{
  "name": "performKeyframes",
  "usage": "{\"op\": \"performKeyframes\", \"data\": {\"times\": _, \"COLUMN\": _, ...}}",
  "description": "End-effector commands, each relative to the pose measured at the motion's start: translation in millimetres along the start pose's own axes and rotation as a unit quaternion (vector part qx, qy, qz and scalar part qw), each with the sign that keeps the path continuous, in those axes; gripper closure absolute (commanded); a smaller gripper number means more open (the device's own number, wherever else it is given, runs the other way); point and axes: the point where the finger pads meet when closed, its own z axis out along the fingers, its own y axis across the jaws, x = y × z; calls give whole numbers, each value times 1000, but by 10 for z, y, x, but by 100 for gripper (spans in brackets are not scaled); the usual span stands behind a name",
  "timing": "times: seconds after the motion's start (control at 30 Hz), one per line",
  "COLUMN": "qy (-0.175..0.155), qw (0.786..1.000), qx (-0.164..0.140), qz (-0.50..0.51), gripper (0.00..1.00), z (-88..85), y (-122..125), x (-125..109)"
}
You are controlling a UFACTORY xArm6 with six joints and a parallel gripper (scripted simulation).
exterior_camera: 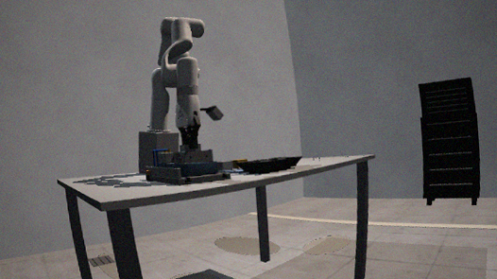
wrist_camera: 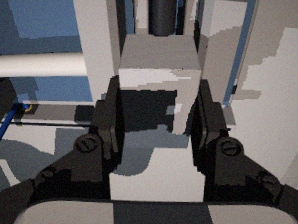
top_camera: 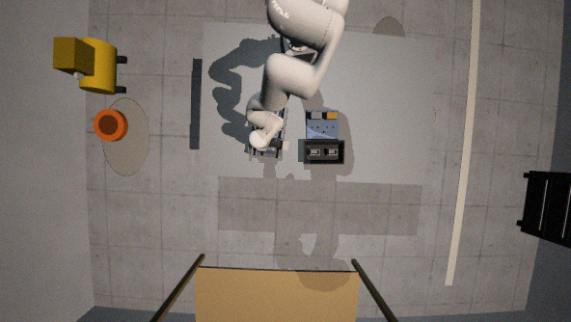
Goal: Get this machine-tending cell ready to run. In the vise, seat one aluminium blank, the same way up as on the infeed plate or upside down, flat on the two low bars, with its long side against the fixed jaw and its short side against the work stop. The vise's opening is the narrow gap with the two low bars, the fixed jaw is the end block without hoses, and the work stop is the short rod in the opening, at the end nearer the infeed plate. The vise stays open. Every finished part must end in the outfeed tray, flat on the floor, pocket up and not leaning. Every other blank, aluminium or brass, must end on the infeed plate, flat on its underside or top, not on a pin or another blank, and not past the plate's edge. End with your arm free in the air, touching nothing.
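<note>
My gripper [wrist_camera: 158,97] [exterior_camera: 190,145] is shut on a grey aluminium blank [wrist_camera: 159,50], between the vise's jaws as seen from above. The fixed jaw [wrist_camera: 220,30] is to the right and the hosed jaw [wrist_camera: 97,50] to the left. A dark rod [wrist_camera: 162,17], apparently the work stop, is just beyond the blank. The low bars and the blank's underside are hidden; contact cannot be told. The vise [exterior_camera: 185,169] is mostly under the arm in the top view. The infeed plate [top_camera: 323,126] bears a grey blank [top_camera: 315,115] and a brass blank [top_camera: 332,115]. Two finished parts [top_camera: 313,151] [top_camera: 331,151] lie in the outfeed tray [top_camera: 324,162] [exterior_camera: 268,166].
A light rod [wrist_camera: 40,65] crosses the blue part of the vise at the left of the wrist view. A blue hose [wrist_camera: 9,120] is below it. Small pins stand on the infeed plate. The outfeed tray's dark walls stand beside the plate, to the vise's right in the top view.
</note>
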Motion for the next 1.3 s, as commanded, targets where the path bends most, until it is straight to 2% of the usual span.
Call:
{"op": "performKeyframes", "data": {"times": 0.0, "qy": 0, "qw": 1000, "qx": -2, "qz": 0, "gripper": 100, "z": -16, "y": 18, "x": -3}}
{"op": "performKeyframes", "data": {"times": 1.27, "qy": 0, "qw": 1000, "qx": -2, "qz": 0, "gripper": 100, "z": -15, "y": 31, "x": 33}}
